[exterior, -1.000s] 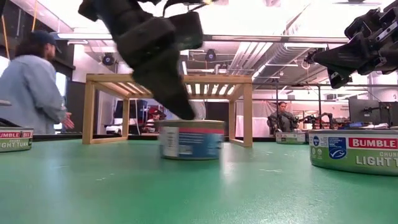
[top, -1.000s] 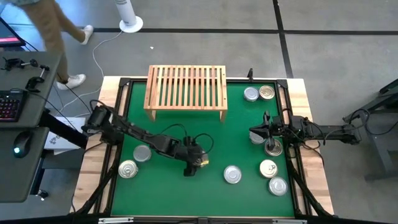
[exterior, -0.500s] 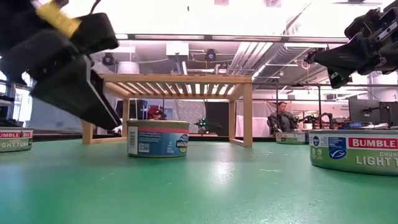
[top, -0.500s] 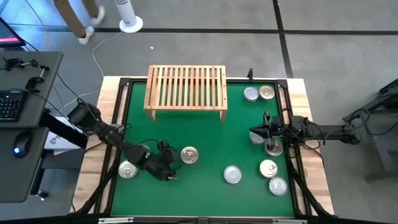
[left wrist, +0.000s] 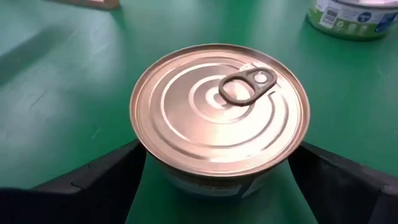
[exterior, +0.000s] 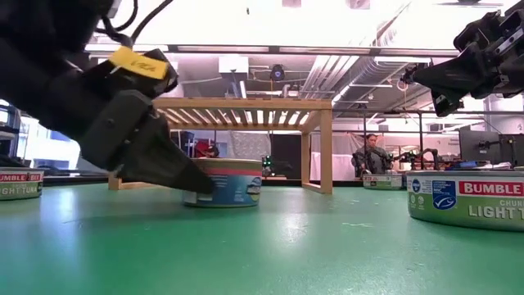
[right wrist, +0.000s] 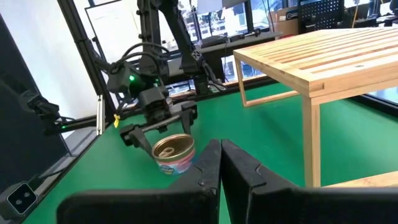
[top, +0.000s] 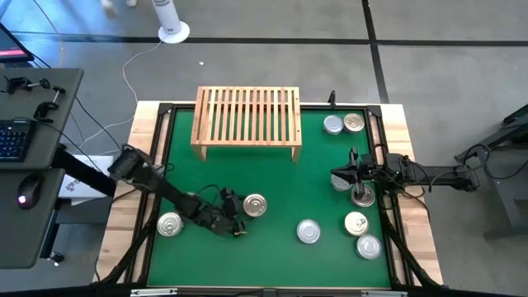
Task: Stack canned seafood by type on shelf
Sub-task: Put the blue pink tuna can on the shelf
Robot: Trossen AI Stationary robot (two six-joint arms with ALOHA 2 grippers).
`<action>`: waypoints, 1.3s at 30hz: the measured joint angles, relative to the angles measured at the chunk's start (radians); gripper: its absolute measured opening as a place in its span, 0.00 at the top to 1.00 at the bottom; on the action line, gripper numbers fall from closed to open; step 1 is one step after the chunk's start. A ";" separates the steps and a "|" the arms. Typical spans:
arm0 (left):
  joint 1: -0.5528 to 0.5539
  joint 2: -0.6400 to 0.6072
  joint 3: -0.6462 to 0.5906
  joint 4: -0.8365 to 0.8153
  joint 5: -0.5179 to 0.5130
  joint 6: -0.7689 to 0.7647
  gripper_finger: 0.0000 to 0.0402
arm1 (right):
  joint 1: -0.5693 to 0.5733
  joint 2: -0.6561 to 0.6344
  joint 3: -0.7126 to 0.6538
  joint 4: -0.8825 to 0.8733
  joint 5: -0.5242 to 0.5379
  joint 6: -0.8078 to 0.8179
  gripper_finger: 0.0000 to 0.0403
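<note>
While my left gripper [top: 241,221] sat low on the green mat [top: 280,177] toward its near left part, its fingers [left wrist: 93,186] stood spread wide on either side of a gold-lidded tin [top: 255,205], one to each flank and neither pressing the wall as far as my wrist camera showed; that tin [left wrist: 219,118] stood upright with its pull tab up, and in the level view its blue and pink label [exterior: 232,182] showed just past my dark finger; farther left lay a silver-lidded tin [top: 170,223] near the mat's left edge, with another partly hidden under my left arm; behind all this the shelf [top: 247,123] stood at the far side of the mat, its slatted top bare of tins; moving right, a silver tin [top: 308,231] rested alone near the front centre; two tins [top: 344,124] sat side by side at the far right corner, one grey and one gold; my right gripper [top: 337,176] hung above the right side of the mat with its fingers [right wrist: 211,171] pressed together on nothing, beside a tin [top: 362,195] under that arm; two more tins [top: 362,235] lay near the front right corner.
</note>
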 joint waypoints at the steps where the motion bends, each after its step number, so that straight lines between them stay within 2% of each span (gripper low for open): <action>1: 0.007 0.009 0.011 0.006 0.002 0.011 0.06 | 0.000 0.000 0.000 0.000 0.000 0.000 0.99; 14: 0.060 0.026 0.118 0.021 0.024 0.141 0.06 | 0.000 0.001 0.000 0.000 0.000 0.000 0.99; 28: 0.153 0.026 0.137 -0.014 0.207 0.185 0.06 | 0.000 0.001 0.000 0.000 0.000 0.000 0.99; 34: 0.131 0.020 0.137 -0.071 0.196 0.138 0.06 | 0.000 0.001 0.000 0.000 0.000 0.000 0.99; 39: 0.104 0.020 0.137 -0.057 0.152 0.139 0.06 | 0.000 0.001 0.000 0.000 0.000 0.000 0.99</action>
